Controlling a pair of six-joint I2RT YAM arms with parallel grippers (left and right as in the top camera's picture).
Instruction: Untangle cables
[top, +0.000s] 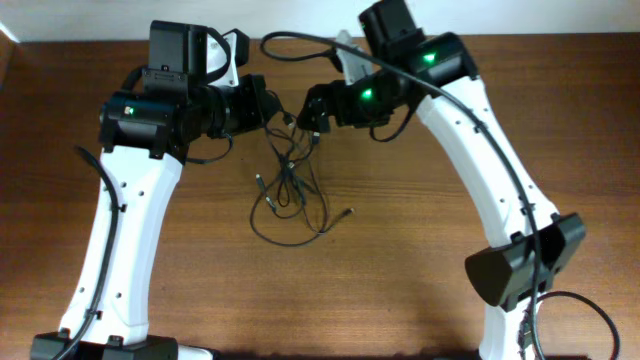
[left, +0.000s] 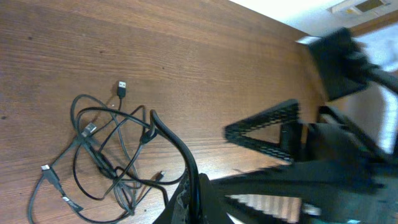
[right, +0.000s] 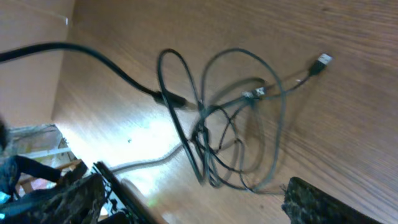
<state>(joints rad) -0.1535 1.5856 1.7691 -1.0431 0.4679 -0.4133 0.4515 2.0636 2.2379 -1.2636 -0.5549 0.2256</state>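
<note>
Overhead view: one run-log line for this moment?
left gripper: shut on cables strand | right gripper: open, near cables | cables: tangled on table

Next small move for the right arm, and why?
Probably close the right gripper, jaws wide open, on a strand beside the left gripper, which is shut on the cables; the loops below lie tangled on the table.

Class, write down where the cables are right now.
Overhead view: the cables lie near the middle of the table, just below and between the left gripper and right gripper.
</note>
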